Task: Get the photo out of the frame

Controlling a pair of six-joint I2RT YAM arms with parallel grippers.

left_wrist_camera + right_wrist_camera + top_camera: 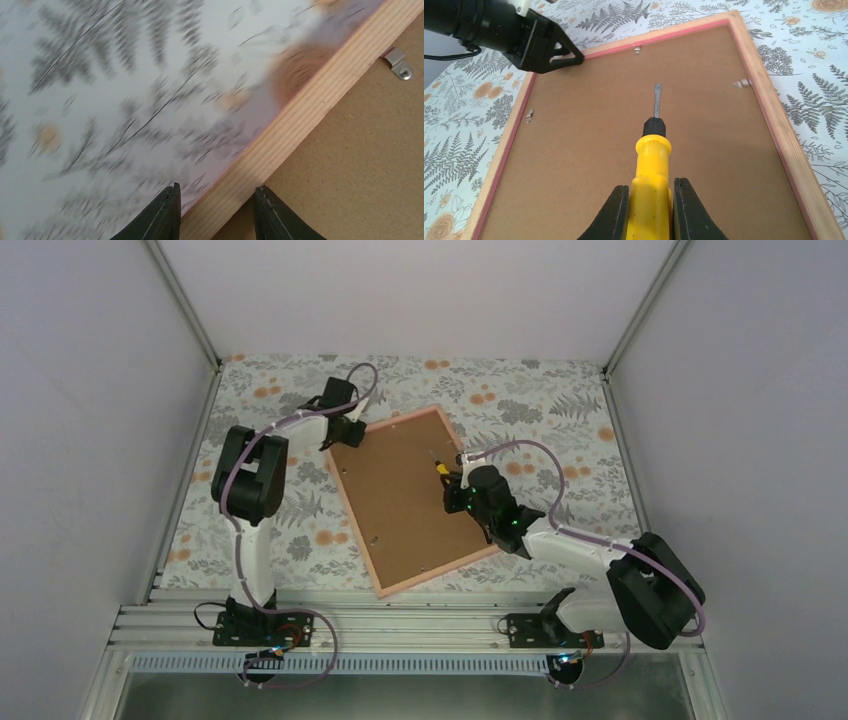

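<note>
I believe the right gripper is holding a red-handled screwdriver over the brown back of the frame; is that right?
Not quite: the screwdriver has a yellow handle, not a red one, as the right wrist view shows. The right gripper does hold it over the brown back of the frame.

no legible text, label, brand, number or sign in any view; the fibreboard backing panel [589, 150], the wooden rail of the frame [300, 110], the yellow handle of the screwdriver [652, 165] and the fern-patterned table cover [560, 400] bear no readable marking
</note>
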